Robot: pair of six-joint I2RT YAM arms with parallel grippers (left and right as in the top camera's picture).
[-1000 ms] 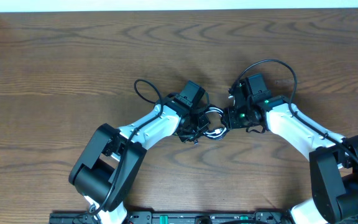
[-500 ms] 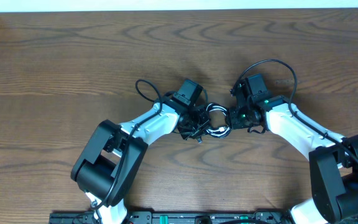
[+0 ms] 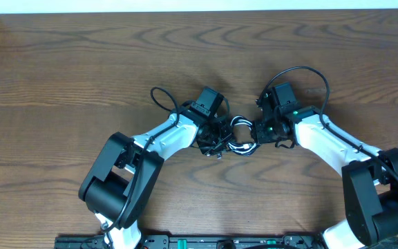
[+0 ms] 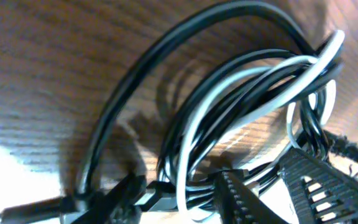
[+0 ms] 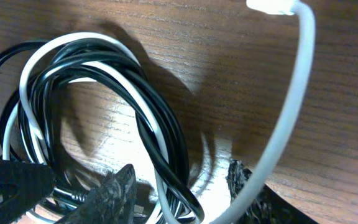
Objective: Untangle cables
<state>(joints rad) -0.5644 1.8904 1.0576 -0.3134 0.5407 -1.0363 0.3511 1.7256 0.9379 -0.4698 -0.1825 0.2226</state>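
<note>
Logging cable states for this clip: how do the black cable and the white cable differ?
The black cable is dark, the white cable pale. In the left wrist view the black cable makes the widest outer loop; the white cable's loops lie inside it. The white cable's plug end sticks out free; the black cable stays coiled. Both share one tangled bundle.

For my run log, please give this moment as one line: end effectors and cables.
left end effector: at bundle, grip unclear | right end effector: open around strands | black cable, white cable: looped together on table
</note>
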